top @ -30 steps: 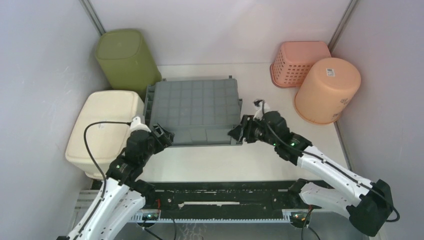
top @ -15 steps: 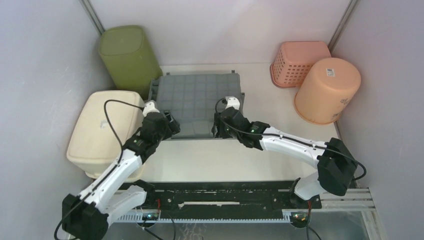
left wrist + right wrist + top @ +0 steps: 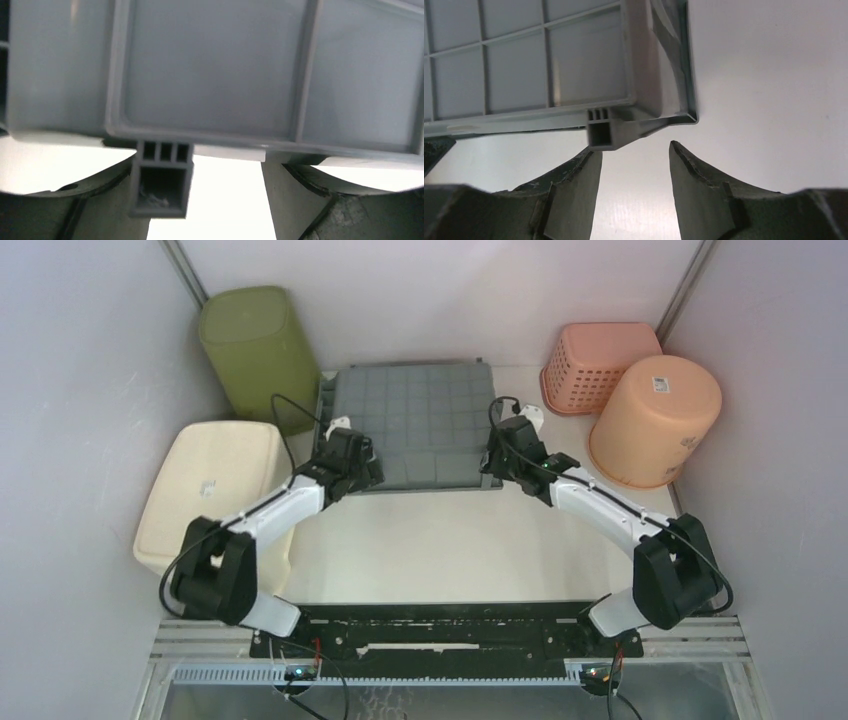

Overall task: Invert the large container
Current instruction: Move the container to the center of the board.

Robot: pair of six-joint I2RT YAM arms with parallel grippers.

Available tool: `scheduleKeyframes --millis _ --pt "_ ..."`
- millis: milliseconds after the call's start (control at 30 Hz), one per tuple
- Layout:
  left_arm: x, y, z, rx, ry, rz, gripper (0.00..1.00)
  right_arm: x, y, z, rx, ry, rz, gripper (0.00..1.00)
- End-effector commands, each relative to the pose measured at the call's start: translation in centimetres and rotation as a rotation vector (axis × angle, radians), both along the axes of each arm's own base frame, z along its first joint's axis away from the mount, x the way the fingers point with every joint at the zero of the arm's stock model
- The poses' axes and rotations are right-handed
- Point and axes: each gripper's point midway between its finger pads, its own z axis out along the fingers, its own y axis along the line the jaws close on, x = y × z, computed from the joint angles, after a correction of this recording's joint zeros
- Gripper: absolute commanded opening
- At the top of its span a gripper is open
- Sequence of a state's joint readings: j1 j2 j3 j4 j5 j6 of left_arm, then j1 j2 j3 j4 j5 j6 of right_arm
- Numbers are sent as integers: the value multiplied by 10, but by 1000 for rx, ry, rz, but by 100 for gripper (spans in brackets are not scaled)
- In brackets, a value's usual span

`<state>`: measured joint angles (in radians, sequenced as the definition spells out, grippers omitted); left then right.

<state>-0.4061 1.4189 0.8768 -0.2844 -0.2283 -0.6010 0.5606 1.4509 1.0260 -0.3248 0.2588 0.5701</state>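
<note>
White table (image 3: 450,540). Olive-green bin (image 3: 255,345) at 11 o'clock, base up, in back left corner. Cream bin (image 3: 205,495) at 9 o'clock, along table's left edge. Pink slotted basket (image 3: 600,360) at 1 o'clock. Peach bucket (image 3: 655,420) just beside it at 2 o'clock, base up, label on base. Black rail (image 3: 440,635) along 6 o'clock edge.

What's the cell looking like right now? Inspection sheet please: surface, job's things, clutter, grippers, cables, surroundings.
Surface: white table, no spills or debris seen.
Job's things: grey container at centre back, gridded base facing up.
Clutter: green bin back left; cream tub left; pink basket and orange bucket right.
Grippers: left gripper and right gripper at the container's near corners, jaws open, holding nothing.
Cables: black cable looped over the left wrist, another at the right wrist; no snag seen.
Surroundings: grey walls on three sides; black rail at the near edge.
</note>
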Motion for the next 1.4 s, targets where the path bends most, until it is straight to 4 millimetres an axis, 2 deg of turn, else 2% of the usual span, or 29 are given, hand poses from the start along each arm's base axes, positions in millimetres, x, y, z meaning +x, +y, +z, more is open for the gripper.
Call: scheduleKeyframes --millis 0,200,367,467,600,733,867,900,933,967,1000,1133,1233,1300,1367 --pt "75 -16 56 -17 -221 -15 76 27 5 11 74 -33 31 60" --pt "112 -6 56 -20 -220 -7 76 48 4 -1 99 -4 34 60" --pt "136 -20 64 -46 -251 -91 75 62 -7 -4 118 -16 27 61" --pt "142 -30 59 -62 -246 -130 75 80 -19 0 140 -25 8 62" --pt "152 -35 59 -75 -248 -163 76 109 -24 11 147 -45 0 62" --pt "148 -40 68 -114 -263 -194 76 124 -35 21 132 -55 -13 63" --pt "129 -34 85 -131 -315 -192 76 130 -55 30 140 -51 -42 63" --pt "123 -31 89 -126 -325 -183 77 127 -60 33 145 -49 -51 63" --pt "117 -26 92 -117 -330 -174 82 122 -64 38 146 -50 -61 63" --pt "111 -22 98 -111 -346 -166 94 117 -67 43 145 -63 -67 63" --pt "101 -18 110 -109 -376 -161 99 109 -71 47 141 -77 -75 63" --pt "60 -1 137 -98 -521 -138 100 68 -90 55 121 -131 -119 66" --pt "30 22 155 -58 -634 -87 100 35 -109 57 93 -198 -166 66" --pt "14 39 158 -27 -666 -35 100 14 -123 61 61 -279 -185 67" --pt "2 54 155 0 -674 23 100 -7 -134 60 11 -350 -177 75"
